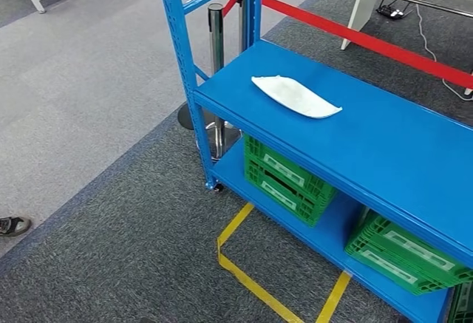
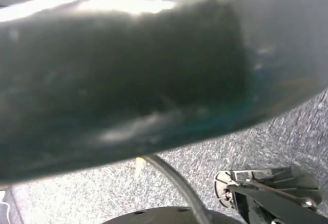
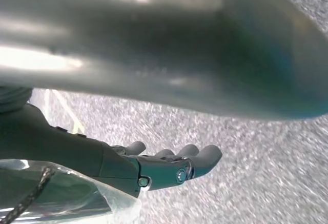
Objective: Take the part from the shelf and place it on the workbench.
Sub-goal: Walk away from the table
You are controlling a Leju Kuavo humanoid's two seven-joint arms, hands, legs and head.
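The part (image 1: 294, 96) is a white, flat, leaf-shaped piece that is broad through the middle and tapers to a thin tip at each end. It lies on the upper deck of the blue shelf (image 1: 390, 145), near the shelf's left upright and apart from everything else. Green crates (image 1: 287, 179) sit on the deck below.

Judging by how thin it is, it should be light. Its surface looks slightly crinkled, so it could be a soft pad or a thin moulded shell, and I cannot tell which. It stands so low that fingers have little edge to catch, and on smooth painted metal it would probably skid if pushed from 1 side. The broad middle looks like the best place to hold it, gripped across the short width with thumb and fingers opposed. The tapered tips would likely bend or pivot in a grip.

In the right wrist view the right robot hand (image 3: 170, 165) hangs over grey carpet (image 3: 251, 172). Its fingers are stretched out straight, side by side, and it holds nothing. Clear plastic film (image 3: 77, 198) lies by the wrist.

In the left wrist view a blurred dark surface (image 2: 123, 75) sits close to the lens, and I cannot tell how the left robot hand's fingers lie.
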